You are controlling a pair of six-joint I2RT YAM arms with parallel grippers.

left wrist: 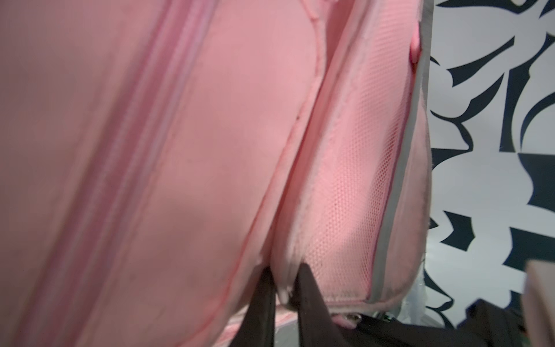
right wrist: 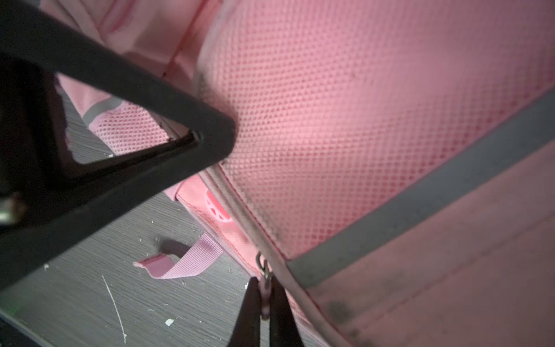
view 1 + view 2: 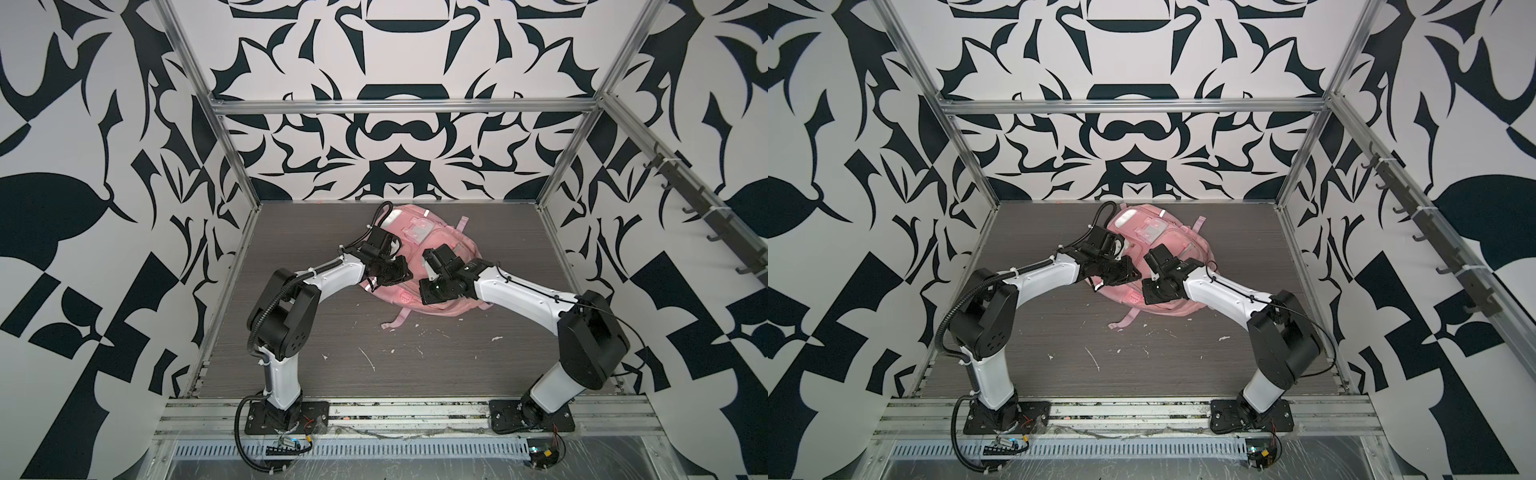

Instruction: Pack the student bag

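Observation:
The student bag [image 3: 415, 249] [image 3: 1169, 245], a pink backpack, lies flat on the grey table [image 3: 332, 332] toward the back in both top views. My left gripper [image 3: 399, 274] [image 1: 283, 285] presses on its left side, shut on a fold of pink fabric beside the mesh panel [image 1: 354, 180]. My right gripper [image 3: 428, 278] [image 2: 265, 297] is at the bag's near side, shut on a pink zip pull hanging from a small metal ring. One of the left gripper's black fingers [image 2: 150, 99] rests on the mesh in the right wrist view. The bag's inside is hidden.
A loose pink strap [image 3: 395, 322] [image 2: 180, 264] trails from the bag toward the front. White scraps [image 3: 368, 359] dot the table. Metal frame posts [image 3: 232, 145] stand at the back corners, and a rail of dark hooks [image 3: 706, 216] runs along the right wall.

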